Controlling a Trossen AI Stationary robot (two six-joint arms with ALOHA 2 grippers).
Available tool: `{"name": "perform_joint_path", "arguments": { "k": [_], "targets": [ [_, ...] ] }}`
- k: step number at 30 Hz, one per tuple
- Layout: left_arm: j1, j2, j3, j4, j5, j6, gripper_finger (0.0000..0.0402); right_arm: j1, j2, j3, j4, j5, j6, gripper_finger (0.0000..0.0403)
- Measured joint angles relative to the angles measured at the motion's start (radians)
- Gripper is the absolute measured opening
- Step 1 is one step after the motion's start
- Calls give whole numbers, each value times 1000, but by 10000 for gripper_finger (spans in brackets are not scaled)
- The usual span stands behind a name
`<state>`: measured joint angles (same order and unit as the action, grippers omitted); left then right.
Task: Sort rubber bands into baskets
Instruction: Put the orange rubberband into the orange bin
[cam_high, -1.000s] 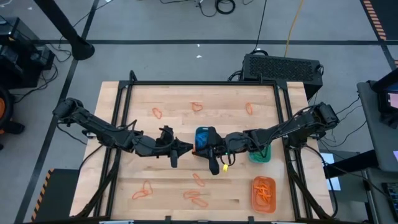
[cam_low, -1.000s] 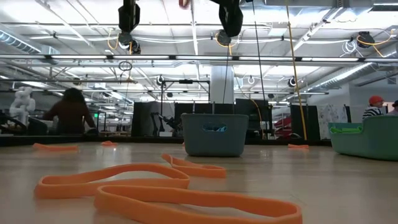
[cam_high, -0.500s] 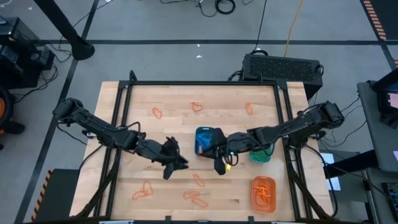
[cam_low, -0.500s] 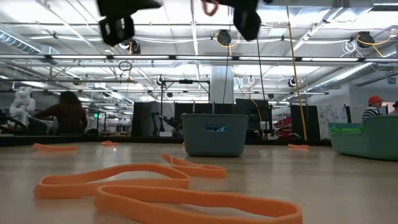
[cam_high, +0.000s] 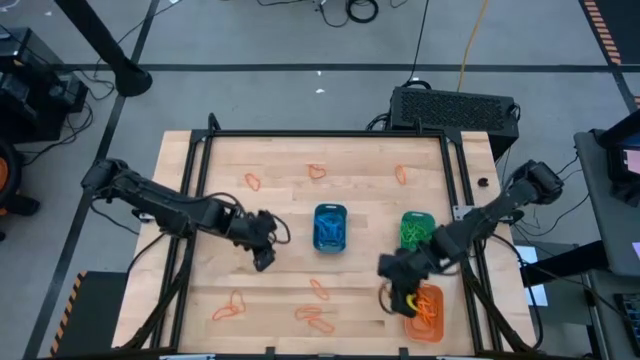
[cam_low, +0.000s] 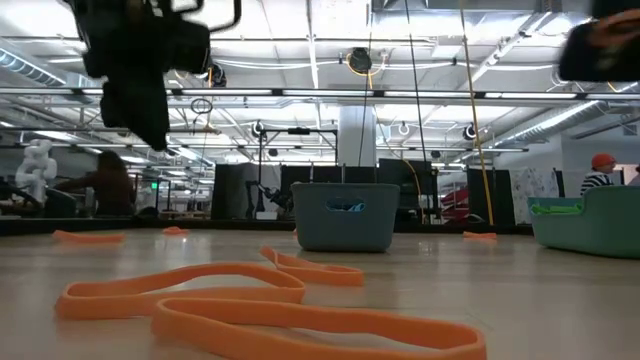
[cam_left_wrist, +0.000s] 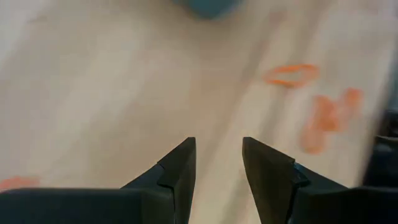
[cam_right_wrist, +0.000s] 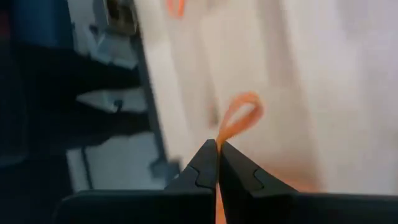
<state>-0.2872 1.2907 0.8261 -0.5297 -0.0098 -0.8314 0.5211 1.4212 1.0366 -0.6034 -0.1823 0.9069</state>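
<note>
I see left gripper (cam_high: 262, 258) open over bare wood | right gripper (cam_high: 397, 296) pinching a thin orange rubber band (cam_right_wrist: 241, 118) beside the orange plastic basket (cam_high: 424, 312) near the table edge

I see the wooden table (cam_high: 300, 210) ringed by a black metal frame (cam_high: 330, 134). Just beyond the table's far right corner sits a black vented box (cam_high: 455, 107). Cables (cam_high: 350, 10) lie on the grey floor past it. Behind the table, a seated person (cam_low: 110, 180) shows across the room.
</note>
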Motion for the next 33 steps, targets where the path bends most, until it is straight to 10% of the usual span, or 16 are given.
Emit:
{"name": "perform_joint_path", "arguments": {
  "k": [22, 33],
  "targets": [
    [824, -3, 0, -255, 94, 462, 138, 308, 59, 0, -186, 52, 394, 0],
    [942, 126, 0, -242, 87, 557, 138, 304, 94, 0, -219, 79, 402, 47]
  ]
}}
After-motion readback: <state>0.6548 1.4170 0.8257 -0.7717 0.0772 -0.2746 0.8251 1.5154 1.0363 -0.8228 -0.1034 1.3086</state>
